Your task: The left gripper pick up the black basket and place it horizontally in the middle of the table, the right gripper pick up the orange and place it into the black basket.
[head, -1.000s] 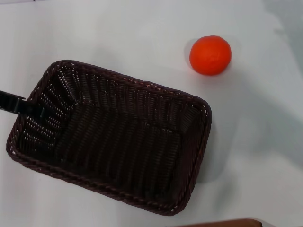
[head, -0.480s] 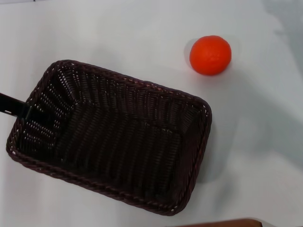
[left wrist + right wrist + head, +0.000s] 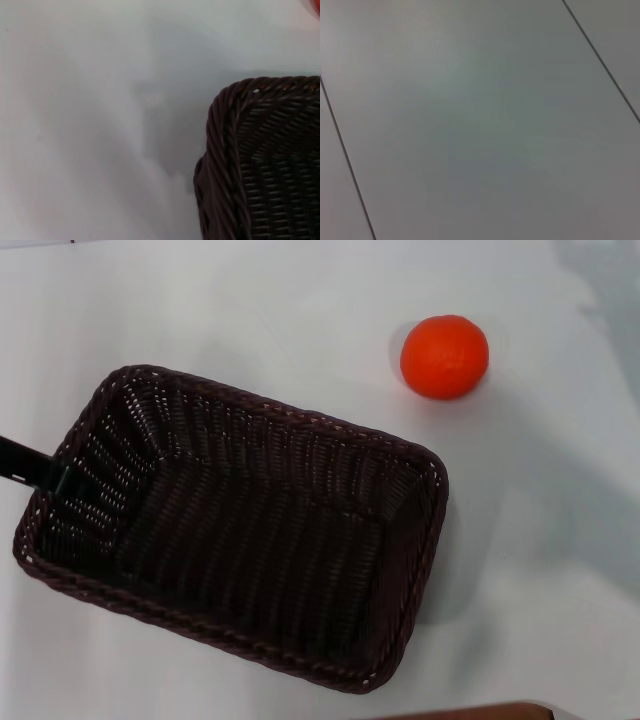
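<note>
The black basket (image 3: pixel 250 530) rests empty on the white table (image 3: pixel 250 310), slightly slanted, in the middle and left of the head view. One of its corners shows at the right of the left wrist view (image 3: pixel 265 160). A thin black bar of my left gripper (image 3: pixel 38 468) reaches in from the left edge and ends at the basket's left rim. The orange (image 3: pixel 444 356) lies on the table beyond the basket's far right corner, apart from it. My right gripper is out of view; its wrist view shows only a grey lined surface.
A brown edge (image 3: pixel 470 712) shows at the bottom of the head view. Bare table lies to the right of the basket and beyond it.
The black bar of my left gripper has gone down, and the gripper is closing on the basket's left rim. The basket and the orange have stayed put.
</note>
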Controlling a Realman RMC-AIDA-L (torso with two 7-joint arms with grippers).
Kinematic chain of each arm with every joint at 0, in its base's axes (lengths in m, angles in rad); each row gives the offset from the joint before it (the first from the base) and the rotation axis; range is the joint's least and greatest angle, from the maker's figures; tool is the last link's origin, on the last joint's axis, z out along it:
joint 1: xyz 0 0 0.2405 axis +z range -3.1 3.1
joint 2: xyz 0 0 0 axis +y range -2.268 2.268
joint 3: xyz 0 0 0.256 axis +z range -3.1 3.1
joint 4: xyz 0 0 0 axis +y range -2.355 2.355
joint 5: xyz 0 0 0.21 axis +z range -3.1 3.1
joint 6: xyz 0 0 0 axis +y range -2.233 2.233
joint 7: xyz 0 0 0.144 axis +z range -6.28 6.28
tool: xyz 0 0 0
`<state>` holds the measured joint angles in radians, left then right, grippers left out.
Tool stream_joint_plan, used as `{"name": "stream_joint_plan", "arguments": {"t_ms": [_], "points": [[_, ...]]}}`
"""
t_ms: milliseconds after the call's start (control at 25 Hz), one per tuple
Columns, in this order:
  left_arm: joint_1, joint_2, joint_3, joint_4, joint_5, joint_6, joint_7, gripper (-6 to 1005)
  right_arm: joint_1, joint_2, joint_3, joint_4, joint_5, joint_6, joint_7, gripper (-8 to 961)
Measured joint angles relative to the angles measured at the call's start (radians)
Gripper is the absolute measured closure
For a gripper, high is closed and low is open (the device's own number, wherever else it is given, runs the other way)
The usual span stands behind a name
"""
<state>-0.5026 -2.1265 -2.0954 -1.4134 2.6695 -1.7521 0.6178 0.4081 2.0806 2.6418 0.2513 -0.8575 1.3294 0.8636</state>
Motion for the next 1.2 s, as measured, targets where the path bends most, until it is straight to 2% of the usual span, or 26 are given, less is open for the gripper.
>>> {"name": "stream_joint_plan", "arguments": {"t_ms": [200, 360, 520, 720, 920, 1040, 1200], "points": [[-0.006, 0.0, 0.006, 0.006, 0.0, -0.004, -0.011, 864, 0.001, 0.001, -0.002, -0.004, 0.0, 0.0, 0.0, 236], [-0.002, -0.008, 0.008, -0.002, 0.001, 0.005, -0.01, 868, 0.001, 0.001, 0.0, -0.006, 0.001, 0.006, 0.0, 236], [-0.021, -0.014, -0.061, 0.0, -0.002, -0.017, -0.042, 868, 0.0, 0.001, 0.001, -0.008, 0.001, 0.007, 0.0, 236], [-0.055, -0.003, -0.116, 0.023, -0.004, -0.046, -0.122, 868, 0.001, 0.001, 0.0, -0.01, 0.002, 0.001, 0.0, 236], [-0.075, -0.006, -0.213, 0.028, -0.02, -0.064, -0.149, 869, 0.004, 0.001, -0.001, -0.01, 0.002, 0.001, 0.0, 236], [-0.075, -0.007, -0.299, 0.031, -0.08, -0.078, -0.164, 869, 0.009, 0.001, 0.001, -0.01, 0.002, 0.0, 0.0, 236], [-0.058, -0.005, -0.341, 0.029, -0.11, -0.081, -0.185, 869, 0.015, 0.001, 0.001, -0.011, 0.001, -0.002, 0.0, 235]]}}
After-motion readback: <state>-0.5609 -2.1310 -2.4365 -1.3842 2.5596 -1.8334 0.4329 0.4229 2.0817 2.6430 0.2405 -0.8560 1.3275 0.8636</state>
